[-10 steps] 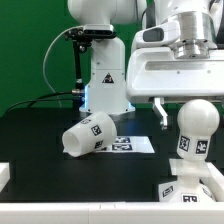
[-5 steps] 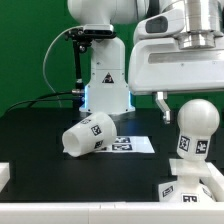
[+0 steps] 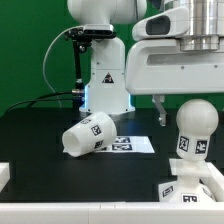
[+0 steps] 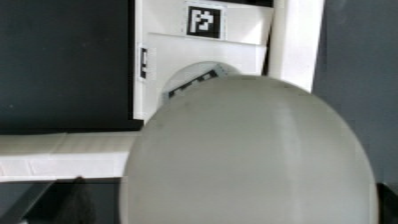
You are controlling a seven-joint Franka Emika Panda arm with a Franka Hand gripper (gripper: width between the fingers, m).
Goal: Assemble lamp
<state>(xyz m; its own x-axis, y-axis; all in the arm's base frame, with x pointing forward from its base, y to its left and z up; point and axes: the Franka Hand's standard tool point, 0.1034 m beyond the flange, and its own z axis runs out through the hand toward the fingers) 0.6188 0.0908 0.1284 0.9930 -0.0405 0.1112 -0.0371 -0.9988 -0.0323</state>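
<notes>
The white bulb (image 3: pixel 197 125) stands upright on the lamp base (image 3: pixel 172 190) at the exterior view's lower right. My gripper (image 3: pixel 195 112) hangs just above and around the bulb's top. One finger (image 3: pixel 160 110) shows clear of the bulb's side, so the jaws stand open and hold nothing. The other finger just shows at the right edge. In the wrist view the bulb (image 4: pixel 249 150) fills most of the picture, with the tagged base (image 4: pixel 210 40) behind it. The tapered shade (image 3: pixel 88 135) lies on its side on the black table, left of the bulb.
The marker board (image 3: pixel 135 145) lies flat behind the shade. The robot's glossy white body (image 3: pixel 103 75) with its cables stands at the back. A white rim piece (image 3: pixel 4 175) sits at the exterior view's left edge.
My gripper has shifted slightly above the bulb, rising a little. The bulb, base and shade have not moved.
</notes>
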